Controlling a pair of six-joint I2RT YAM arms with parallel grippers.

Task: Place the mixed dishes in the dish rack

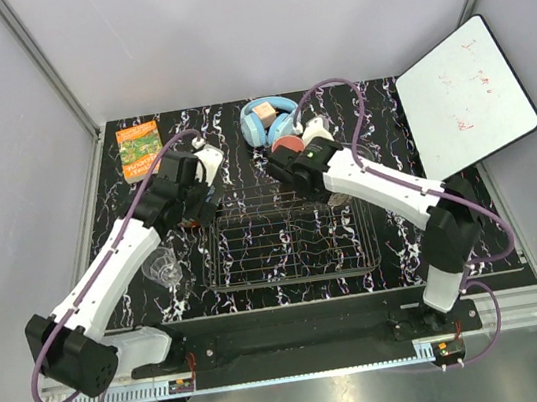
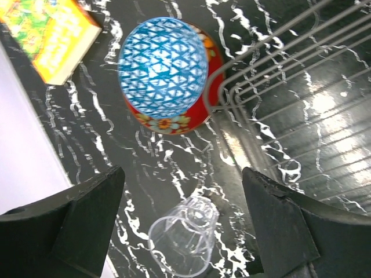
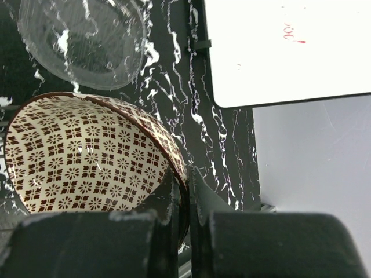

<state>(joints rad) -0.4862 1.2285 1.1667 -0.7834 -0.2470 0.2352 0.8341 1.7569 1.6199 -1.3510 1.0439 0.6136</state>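
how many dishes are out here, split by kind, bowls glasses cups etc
patterned bowls: 2 (blue-patterned bowl with red outside, beige-brown patterned bowl)
clear glass shallow dish: 1
small clear glass tumbler: 1
salmon-pink cup: 1
total: 5

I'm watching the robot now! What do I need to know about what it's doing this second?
Left gripper: open, over the table between the blue-patterned bowl and the tumbler.
Right gripper: shut on the beige-brown bowl at its rim; the glass dish lies just beyond.
Salmon-pink cup: beside the headphones.
Done: nothing shows in the dish rack yet.
Left: all five dishes.
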